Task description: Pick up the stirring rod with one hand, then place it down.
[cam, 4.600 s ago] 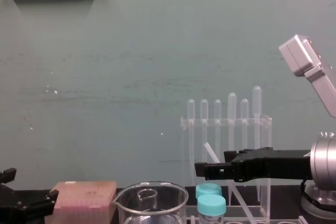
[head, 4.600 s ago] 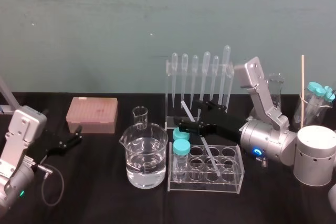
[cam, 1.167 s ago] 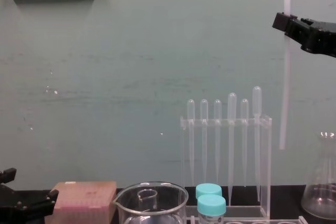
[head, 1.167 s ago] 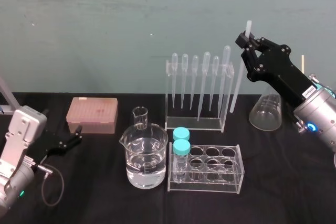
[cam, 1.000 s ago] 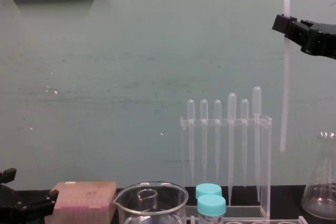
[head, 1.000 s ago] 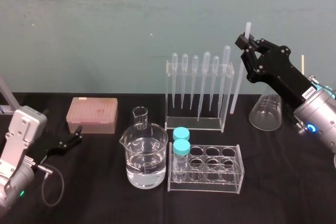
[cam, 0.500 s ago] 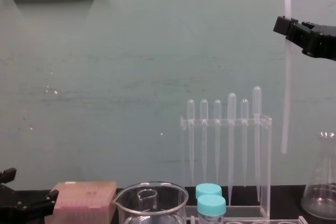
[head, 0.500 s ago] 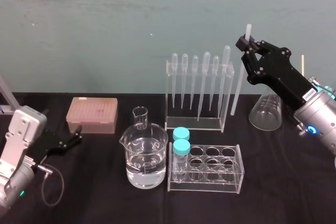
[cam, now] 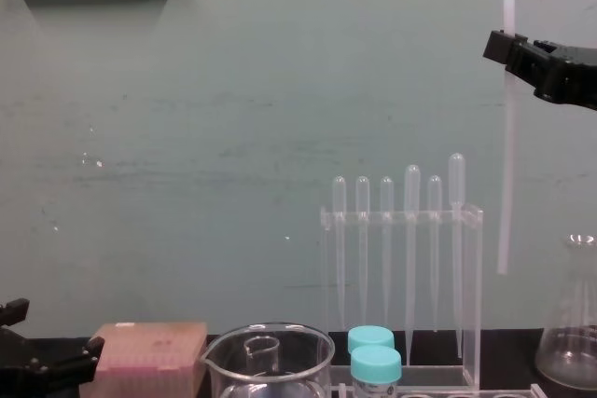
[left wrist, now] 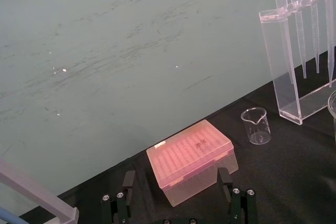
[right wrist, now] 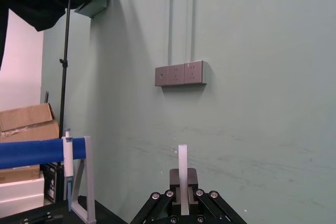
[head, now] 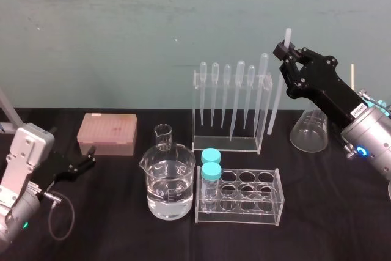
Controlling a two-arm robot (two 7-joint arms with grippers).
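Observation:
The stirring rod (head: 278, 90), a thin translucent-white stick, hangs almost upright in the air just right of the pipette rack (head: 231, 143). My right gripper (head: 285, 49) is shut on the stirring rod near its top end, and a short stub sticks out above the jaws. From the chest the rod (cam: 506, 174) hangs down below the gripper (cam: 508, 47), its lower end well above the table. In the right wrist view the rod (right wrist: 182, 169) rises between the shut fingers. My left gripper (head: 90, 157) is parked low at the left, open, facing the pink box (left wrist: 191, 158).
A water-filled beaker (head: 171, 189) and a small beaker (head: 163, 137) stand mid-table. In front of the pipette rack is a clear tube rack (head: 250, 200) holding two teal-capped tubes (head: 211, 173). A conical flask (head: 310, 131) stands below my right arm.
Several seconds ago my right gripper was still open around the rod, which leaned in the tube rack. It has since lifted it high to the right. Over the last second it barely moved.

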